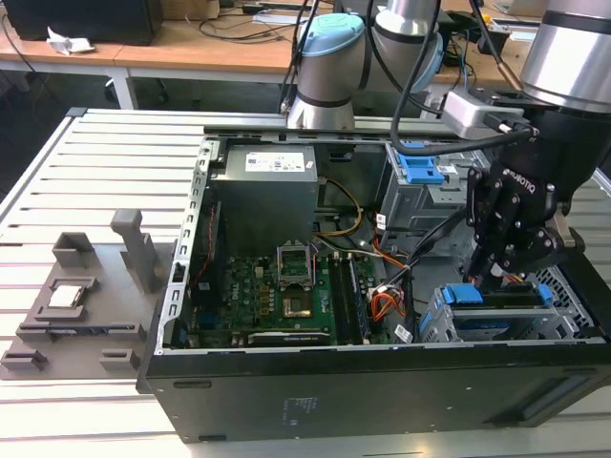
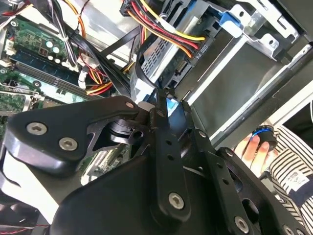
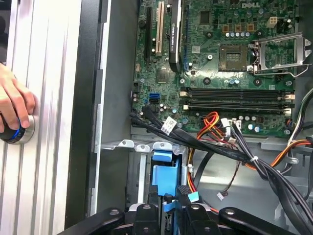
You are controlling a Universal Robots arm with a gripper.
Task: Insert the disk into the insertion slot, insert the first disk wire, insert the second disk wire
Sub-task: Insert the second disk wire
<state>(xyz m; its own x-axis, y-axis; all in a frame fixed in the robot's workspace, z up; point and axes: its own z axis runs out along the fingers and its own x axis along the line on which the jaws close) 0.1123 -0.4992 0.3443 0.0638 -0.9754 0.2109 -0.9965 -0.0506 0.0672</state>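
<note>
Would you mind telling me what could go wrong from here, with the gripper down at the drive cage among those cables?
1. The gripper works right beside a loose bundle of black cables crossing in front of the insertion slot; it may snag them.
2. The red, yellow and black power wires bend sharply at the disk's connector, so a push might strain it.
3. A person's hand rests on a knob beside the case, near the arm.

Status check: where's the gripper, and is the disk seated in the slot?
Gripper down at insertion slot, fingers part open. Disk with blue bracket in slot. Loose wires alongside.
</note>
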